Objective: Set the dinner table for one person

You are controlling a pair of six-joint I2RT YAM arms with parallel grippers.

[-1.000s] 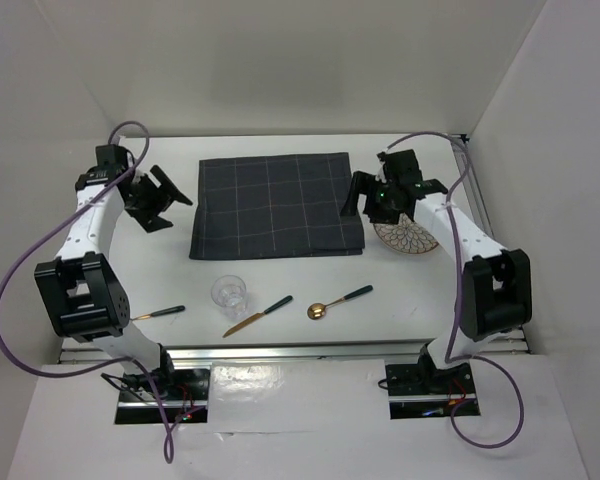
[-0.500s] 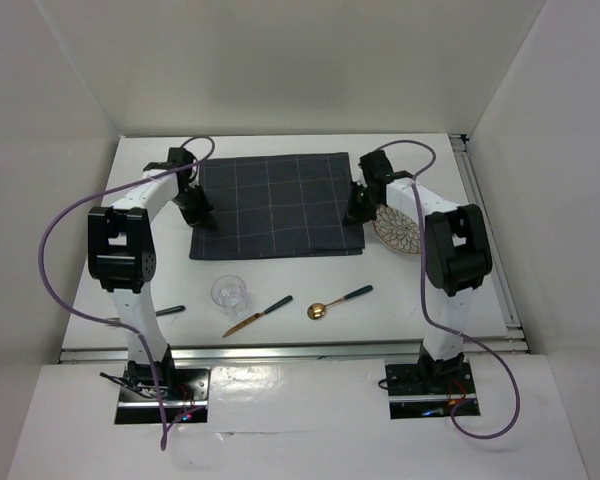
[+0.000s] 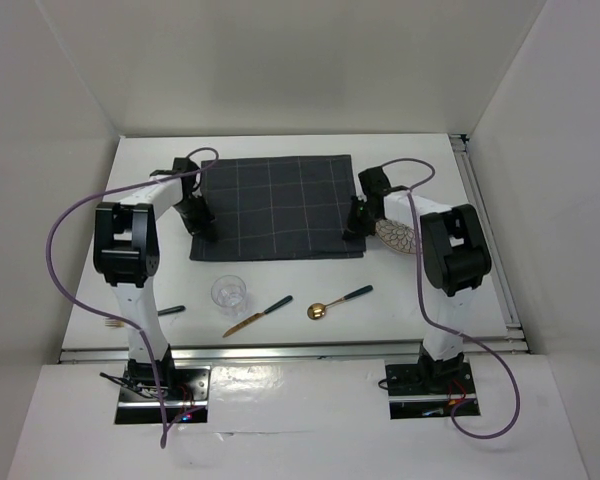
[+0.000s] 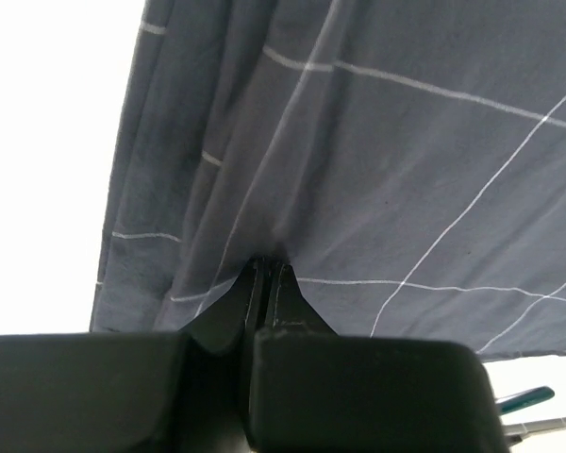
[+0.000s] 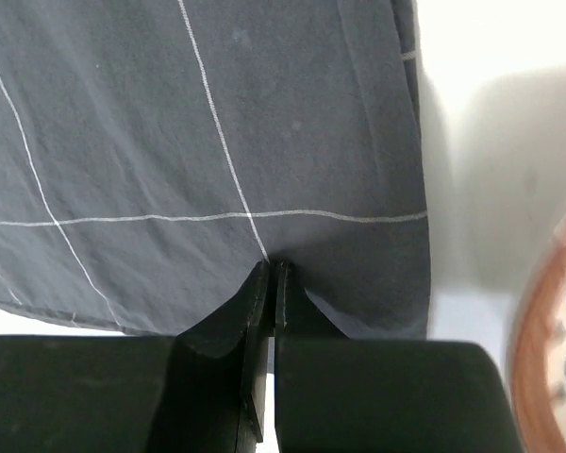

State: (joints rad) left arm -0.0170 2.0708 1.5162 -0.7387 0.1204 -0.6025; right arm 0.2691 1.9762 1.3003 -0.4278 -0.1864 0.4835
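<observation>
Wide white table (image 3: 400,300) fills the floor of the top view, rails along its edges. The grey checked placemat (image 3: 275,205) lies flat across its far middle. Left gripper (image 3: 202,222) is down at the mat's left edge, right gripper (image 3: 354,222) at its right edge. Just right of the mat is the patterned plate (image 3: 398,236). In the near row: a clear glass (image 3: 229,293), then the knife (image 3: 257,316), the spoon (image 3: 338,301) and, far left, the fork (image 3: 170,311).

The right arm crosses the plate and hides much of it; on the right wrist camera only a blurred rim shows at the frame edge. The left arm covers the middle of the fork.

Up close, the left jaws are pressed tight together with the cloth puckered and folds running into their tips, so the mat is pinched. The right jaws are equally tight on the mat's edge, with a smaller pucker. The table lies directly under both pairs, with the cloth between.
</observation>
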